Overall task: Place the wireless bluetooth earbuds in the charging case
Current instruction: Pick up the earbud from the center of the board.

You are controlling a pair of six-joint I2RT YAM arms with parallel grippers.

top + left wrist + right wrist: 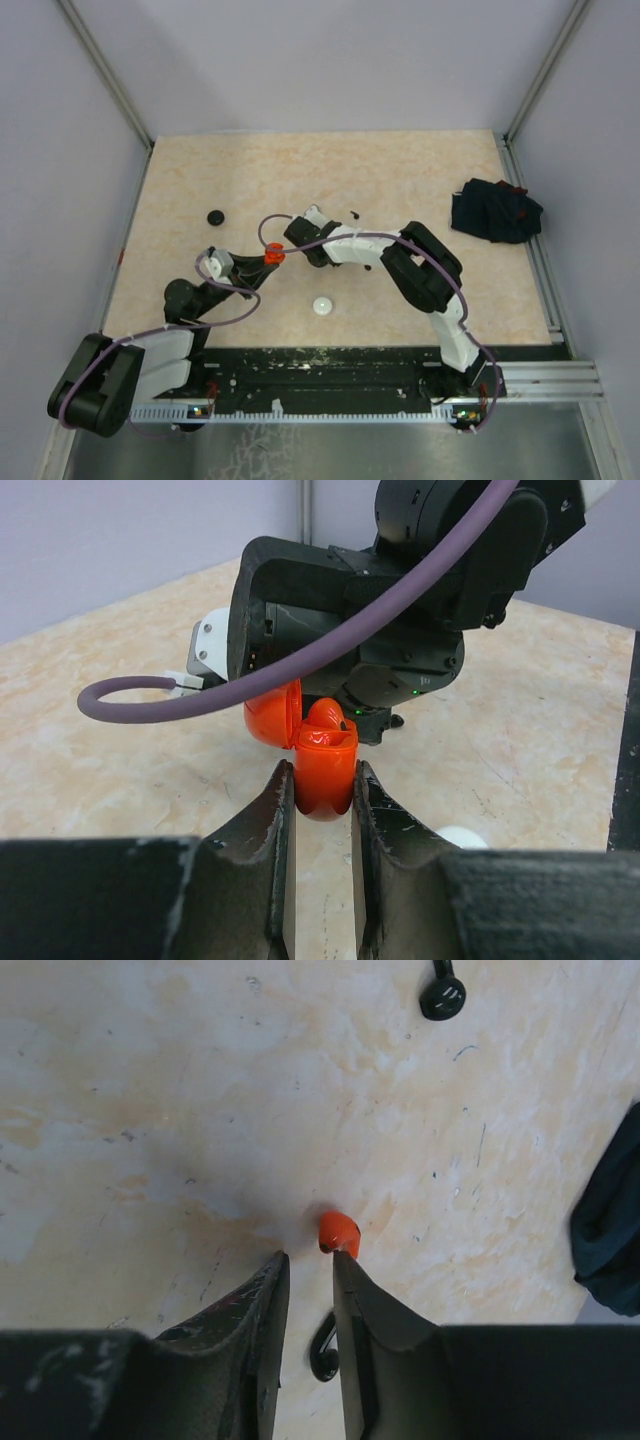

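My left gripper (pixel 324 772) is shut on the red-orange charging case (pixel 326 785), which it holds upright with its lid (pixel 272 718) swung open to the left. A red-orange piece (pixel 322 718) pokes out of the case's mouth. The right gripper (pixel 310 1256) stands slightly open with nothing between its fingers. A red-orange earbud (pixel 339 1232) sits just past its right fingertip, and I cannot tell whether it touches. Two black earbuds lie on the table, one (pixel 324 1352) below the gap and one (pixel 442 996) farther off. From above, only the left gripper is at the case (pixel 273 256).
A round black disc (pixel 215 216) lies at the left and a white disc (pixel 322 306) near the front. A dark navy cloth bundle (pixel 495 210) rests at the right edge. The right arm's body and purple cable loom close behind the case.
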